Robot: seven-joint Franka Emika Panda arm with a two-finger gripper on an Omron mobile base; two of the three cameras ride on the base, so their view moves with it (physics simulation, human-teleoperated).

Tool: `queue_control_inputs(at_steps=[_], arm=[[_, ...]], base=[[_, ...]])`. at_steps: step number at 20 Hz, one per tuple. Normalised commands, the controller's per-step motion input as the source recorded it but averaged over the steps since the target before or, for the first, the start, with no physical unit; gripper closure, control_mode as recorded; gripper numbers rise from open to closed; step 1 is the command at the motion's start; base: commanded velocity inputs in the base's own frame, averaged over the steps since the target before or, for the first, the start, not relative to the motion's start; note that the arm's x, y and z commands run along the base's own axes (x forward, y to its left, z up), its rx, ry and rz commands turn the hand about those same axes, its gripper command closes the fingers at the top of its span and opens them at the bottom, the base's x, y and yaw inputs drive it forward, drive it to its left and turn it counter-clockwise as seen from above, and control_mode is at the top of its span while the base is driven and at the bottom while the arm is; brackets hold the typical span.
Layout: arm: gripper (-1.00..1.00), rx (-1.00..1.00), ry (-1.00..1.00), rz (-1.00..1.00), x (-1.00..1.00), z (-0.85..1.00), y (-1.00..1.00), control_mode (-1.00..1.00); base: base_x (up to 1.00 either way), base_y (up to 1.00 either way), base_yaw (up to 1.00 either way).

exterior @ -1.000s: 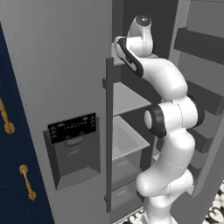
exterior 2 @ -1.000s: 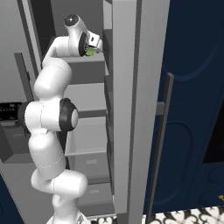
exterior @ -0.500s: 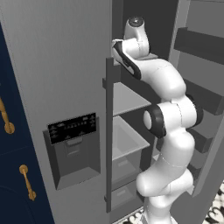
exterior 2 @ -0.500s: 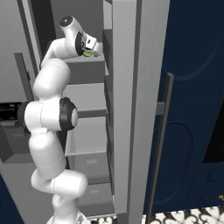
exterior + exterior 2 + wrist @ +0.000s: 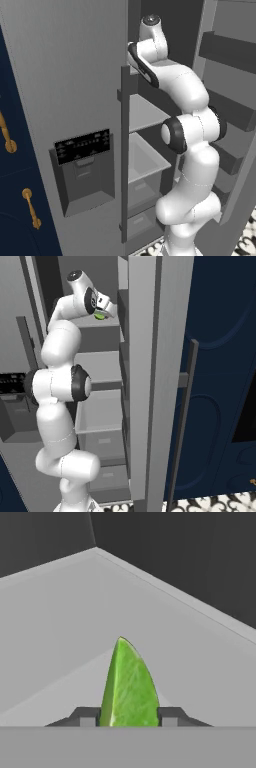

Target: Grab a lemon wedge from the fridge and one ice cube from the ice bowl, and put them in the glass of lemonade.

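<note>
Wedge: the wedge (image 5: 129,687) stood point-up between the two fingertips (image 5: 86,716), green-yellow, over a bare grey shelf (image 5: 60,612). In the right base view it showed as a small green spot (image 5: 100,316) at the end of the hand.
Jaws: they stood narrow, one dark tip against each flank of the wedge, holding it.
Gripper: the gripper (image 5: 104,310) was high inside the fridge (image 5: 65,75), at an upper shelf, with the arm (image 5: 192,150) stretched up and in past the door edge.
Contact with shelf: whether the wedge rested on the shelf or hung just clear of it could not be told.
Fridge: one door was open; the other, with the black panel (image 5: 82,146) and a long handle (image 5: 125,150), was closed. A pale drawer (image 5: 145,165) sat below the shelves.
Step in hand: by judgement, the fetching of the wedge, at the grasp.
Done so far: judged early; the ice cube and both drops into the glass were not yet done.
Next move: it called for a straight pull back out of the fridge, keeping the elbow off the door edge and the shelves, with a steady grip on so small a piece.
</note>
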Motion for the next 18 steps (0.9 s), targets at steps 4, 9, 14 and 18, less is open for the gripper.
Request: queue_control_inputs(at_steps=[4, 9, 14, 18], arm=[[1.00, 0.00, 0.00, 0.00, -0.17, -0.16, -0.28, -1.00], [1.00, 0.00, 0.00, 0.04, -0.62, -0.16, -0.20, -1.00], [1.00, 0.00, -0.04, 0.12, -0.76, -0.29, 0.00, -1.00], [1.00, 0.00, -0.13, 0.15, -0.70, -0.24, -0.02, -1.00]], base=[[0.00, 0.00, 0.00], [0.00, 0.00, 0.00], [0.00, 0.00, 0.00], [0.00, 0.00, 0.00]])
